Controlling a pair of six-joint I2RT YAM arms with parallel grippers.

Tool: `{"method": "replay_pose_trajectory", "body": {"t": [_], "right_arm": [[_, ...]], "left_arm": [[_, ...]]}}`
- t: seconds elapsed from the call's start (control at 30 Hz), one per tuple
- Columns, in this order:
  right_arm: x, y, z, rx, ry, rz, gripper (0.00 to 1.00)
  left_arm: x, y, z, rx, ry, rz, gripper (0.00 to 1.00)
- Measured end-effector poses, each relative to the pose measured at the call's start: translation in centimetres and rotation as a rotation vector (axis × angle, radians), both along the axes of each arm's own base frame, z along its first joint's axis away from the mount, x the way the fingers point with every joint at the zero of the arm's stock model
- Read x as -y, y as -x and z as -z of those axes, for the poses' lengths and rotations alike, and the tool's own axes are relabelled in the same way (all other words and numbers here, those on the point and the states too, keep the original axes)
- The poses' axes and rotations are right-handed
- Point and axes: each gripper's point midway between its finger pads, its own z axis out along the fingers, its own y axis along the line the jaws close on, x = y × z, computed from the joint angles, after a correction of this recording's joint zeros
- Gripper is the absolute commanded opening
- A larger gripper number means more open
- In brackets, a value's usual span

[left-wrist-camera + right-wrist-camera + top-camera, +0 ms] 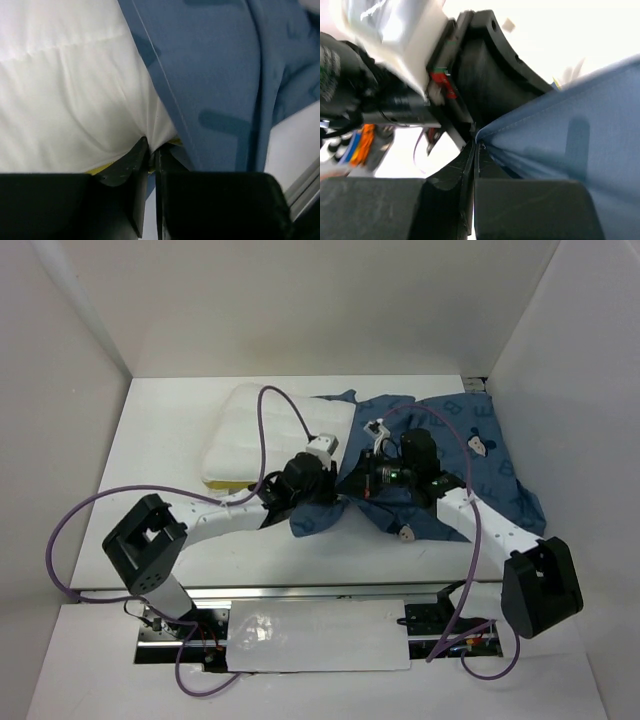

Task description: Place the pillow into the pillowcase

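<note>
- Top external view: the pillow lies on the white counter, left of centre, with its yellow band along the near edge.
- The pillowcase is spread in rumples just beside the pillow on the right. Its left part is touching the pillow's right end and bunches up between the two arms.
- The left arm reaches in to the pillow's near right corner. The right arm crosses over the blue cloth and meets the left arm there.
- Left wrist view: the left end effector is pinched almost closed on a pucker of the pillow's white fabric. A sliver of yellow shows at the fingers, and the pillowcase hem lies over the pillow directly to the right.
- Right wrist view: the right end effector is clamped nearly together on a stitched corner of the pillowcase's edge. The cloth stretches away taut to the right, and the left arm is close in front, somewhat blurred.
</note>
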Motion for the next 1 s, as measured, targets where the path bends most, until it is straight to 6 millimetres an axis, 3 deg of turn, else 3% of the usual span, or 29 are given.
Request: {"method": "replay_pose_trajectory", "body": {"t": [0.03,0.07,0.17,0.27,0.37,0.4,0.43,0.5,0.53,0.6,0.77,0.9,1.0], "right_arm": [[-0.1,0.4,0.4,-0.018,-0.003,-0.018,0.0],[-0.2,0.7,0.8,-0.038,-0.006,-0.035,0.0],[-0.5,1.8,1.9,-0.11,-0.02,-0.104,0.0],[-0.4,1.4,3.3,-0.128,0.007,-0.094,0.0],[0.0,0.6,4.9,-0.13,0.072,-0.04,0.06],[0.1,0.4,5.3,-0.126,0.102,-0.019,0.16],[0.1,0.2,5.7,-0.123,0.129,-0.001,0.24],[0.1,-0.2,6.2,-0.109,0.192,0.038,0.39],[0.1,-0.5,6.4,-0.094,0.231,0.063,0.52],[0.3,-1.2,6.4,-0.073,0.292,0.108,0.64],[2.2,-4.2,5.4,-0.006,0.422,0.275,0.87],[4.3,-7.2,2.5,0.06,0.492,0.444,0.88],[5.8,-10.6,-1.0,0.129,0.51,0.598,0.85]], "left_arm": [[-0.5,1.5,1.7,-0.024,-0.03,0.021,0.35],[-0.7,2.5,2.4,-0.039,-0.044,0.033,0.43],[-2.6,4.4,3.4,-0.086,-0.115,-0.003,0.52],[-4.6,4.9,2.0,-0.091,-0.154,-0.085,0.57],[-7.1,5.1,-1.6,-0.074,-0.167,-0.202,0.74],[-8.0,5.0,-2.8,-0.065,-0.158,-0.248,0.81],[-8.9,4.8,-4.0,-0.058,-0.152,-0.291,1.0],[-11.0,4.8,-5.5,-0.054,-0.146,-0.365,1.0],[-12.1,4.7,-5.9,-0.056,-0.149,-0.4,1.0],[-13.7,4.6,-6.1,-0.063,-0.164,-0.45,1.0],[-16.6,2.3,-6.9,-0.066,-0.222,-0.534,1.0],[-16.7,-2.1,-8.1,-0.059,-0.242,-0.554,1.0],[-15.7,-6.4,-7.6,-0.075,-0.247,-0.522,1.0]]}}
